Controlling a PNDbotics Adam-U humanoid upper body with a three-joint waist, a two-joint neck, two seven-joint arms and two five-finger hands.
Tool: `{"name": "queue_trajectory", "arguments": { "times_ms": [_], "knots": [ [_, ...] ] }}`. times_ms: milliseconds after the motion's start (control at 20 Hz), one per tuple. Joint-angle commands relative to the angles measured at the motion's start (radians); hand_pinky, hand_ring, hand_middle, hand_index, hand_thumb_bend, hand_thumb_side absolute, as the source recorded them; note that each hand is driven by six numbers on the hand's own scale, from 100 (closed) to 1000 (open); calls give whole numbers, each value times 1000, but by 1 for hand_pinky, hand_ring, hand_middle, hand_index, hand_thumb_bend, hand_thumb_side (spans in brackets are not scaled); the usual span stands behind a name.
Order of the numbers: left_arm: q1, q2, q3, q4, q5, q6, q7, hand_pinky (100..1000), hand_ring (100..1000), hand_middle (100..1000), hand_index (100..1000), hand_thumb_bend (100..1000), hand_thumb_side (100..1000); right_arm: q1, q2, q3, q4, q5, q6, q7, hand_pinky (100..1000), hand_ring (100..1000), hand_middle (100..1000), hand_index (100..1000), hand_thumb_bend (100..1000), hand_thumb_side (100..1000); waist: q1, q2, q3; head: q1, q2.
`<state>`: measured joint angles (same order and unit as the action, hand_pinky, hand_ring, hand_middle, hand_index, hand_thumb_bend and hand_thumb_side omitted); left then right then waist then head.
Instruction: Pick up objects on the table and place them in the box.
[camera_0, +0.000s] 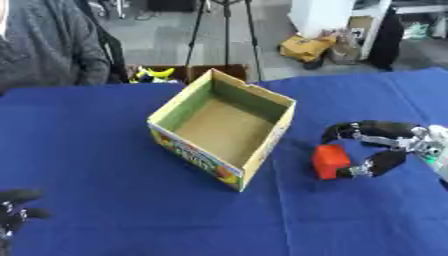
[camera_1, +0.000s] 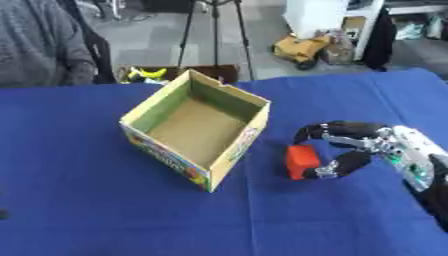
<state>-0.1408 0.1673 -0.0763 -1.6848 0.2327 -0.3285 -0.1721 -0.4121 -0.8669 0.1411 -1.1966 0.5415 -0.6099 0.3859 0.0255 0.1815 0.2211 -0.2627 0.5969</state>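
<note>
The right hand (camera_1: 372, 145) reaches in from the right edge of the table, its fingers (camera_1: 337, 130) arched over the top and its thumb (camera_1: 346, 164) curled underneath, so that the two stand open like tongs around the red block (camera_1: 302, 161). The block sits at the tips, on the side of the hand that faces the box, and is not pinched between them, though whether it is lifted clear of the blue cloth I cannot tell. No long axis matters here; the block is roughly cubic.

The cardboard box (camera_0: 262, 97) stands open near the middle of the table, turned corner-on, just beside the block on its left. Its right wall is between the block and the bare brown floor inside, so the carry probably needs to rise over that wall.

The left hand (camera_0: 12, 209) rests at the lower left corner, well apart from both; its fingers are too dim to read.
</note>
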Motion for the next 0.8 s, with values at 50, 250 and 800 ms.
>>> {"name": "queue_trajectory", "arguments": {
  "times_ms": [50,250,800],
  "knots": [
    [-4,8,0,-17,4,-2,-4,568,740,628,707,100,781,-20,-36,-16,9,21,11,-20,858,1000,898,916,497,917,-2,-11,2,-2,-10],
    [-4,7,1,-17,5,-2,-3,568,740,628,706,100,781,-25,-33,-14,30,29,13,-33,853,1000,893,875,495,903,-1,-10,5,-3,-11],
    [-3,5,1,-17,6,-3,-4,568,741,629,706,100,781,-27,-22,-5,33,38,-5,-30,853,1000,893,821,496,906,1,-9,4,-5,-8]
  ]
}}
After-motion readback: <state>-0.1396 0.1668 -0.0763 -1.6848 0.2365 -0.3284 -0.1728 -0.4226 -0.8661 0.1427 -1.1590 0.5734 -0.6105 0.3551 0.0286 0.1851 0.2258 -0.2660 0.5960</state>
